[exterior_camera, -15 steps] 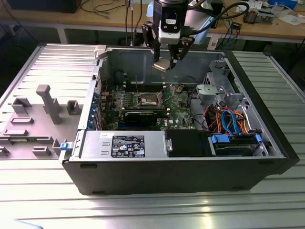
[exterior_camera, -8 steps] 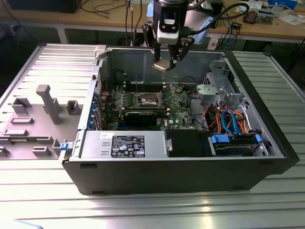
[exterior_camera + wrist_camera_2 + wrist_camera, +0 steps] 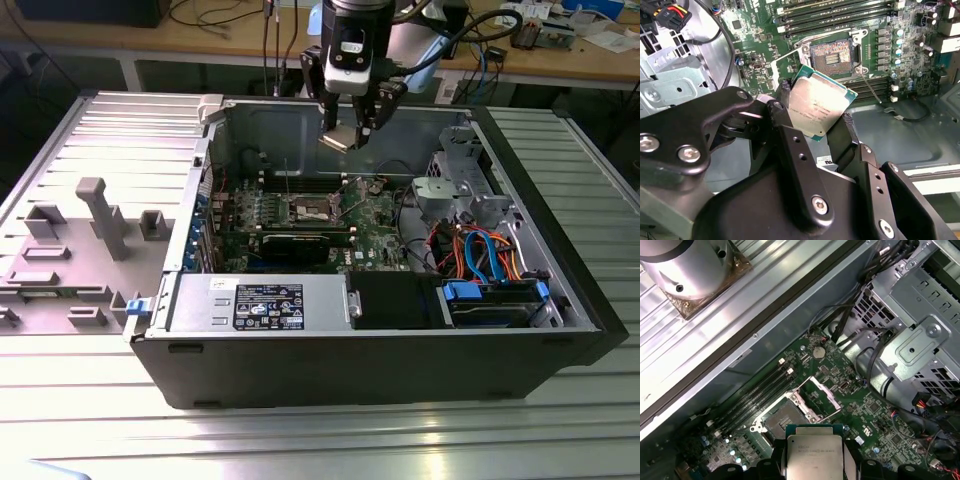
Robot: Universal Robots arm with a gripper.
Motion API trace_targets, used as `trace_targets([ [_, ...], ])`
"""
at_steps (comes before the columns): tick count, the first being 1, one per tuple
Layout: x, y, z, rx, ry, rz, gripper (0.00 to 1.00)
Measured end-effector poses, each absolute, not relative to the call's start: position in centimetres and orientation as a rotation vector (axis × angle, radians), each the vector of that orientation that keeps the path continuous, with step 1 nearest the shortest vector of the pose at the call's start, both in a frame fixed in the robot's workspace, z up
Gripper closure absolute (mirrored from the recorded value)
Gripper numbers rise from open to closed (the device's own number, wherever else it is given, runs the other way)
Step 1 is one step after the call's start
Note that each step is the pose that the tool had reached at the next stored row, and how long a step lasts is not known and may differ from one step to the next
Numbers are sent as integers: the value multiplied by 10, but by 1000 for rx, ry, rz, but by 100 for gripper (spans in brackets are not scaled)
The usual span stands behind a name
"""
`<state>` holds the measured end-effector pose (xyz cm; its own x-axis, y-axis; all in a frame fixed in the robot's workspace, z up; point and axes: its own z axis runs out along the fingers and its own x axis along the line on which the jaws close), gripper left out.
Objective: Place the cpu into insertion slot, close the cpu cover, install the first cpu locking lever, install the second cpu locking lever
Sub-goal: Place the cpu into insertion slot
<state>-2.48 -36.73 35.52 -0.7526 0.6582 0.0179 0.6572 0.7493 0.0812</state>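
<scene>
My gripper [image 3: 347, 133] hangs above the open computer case, shut on the cpu [image 3: 817, 107]. In both wrist views the chip, a flat square with a silver-grey top [image 3: 815, 456], sits between the two black fingers [image 3: 785, 92]. Below it on the green board lies the insertion slot [image 3: 780, 420], a square socket with a dark centre [image 3: 832, 54] and nothing in it. The cpu cover [image 3: 817, 400] stands tilted up, open beside the socket. A thin metal locking lever [image 3: 870, 87] sticks out next to the slot. In the exterior view the slot [image 3: 310, 208] lies below the gripper, toward that view's left.
Long black memory slots [image 3: 757, 392] run beside the socket. A grey power box [image 3: 265, 300] fills the case front, and a metal drive cage [image 3: 465, 190] with orange and blue cables [image 3: 480, 250] is at the exterior view's right. A grey fixture [image 3: 100, 215] stands outside the case.
</scene>
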Motion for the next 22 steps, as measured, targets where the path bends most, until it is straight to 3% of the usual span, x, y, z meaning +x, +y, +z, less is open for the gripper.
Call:
trace_targets([
  [22, -25, -367, 353, 1352, 2811, 122, 46],
])
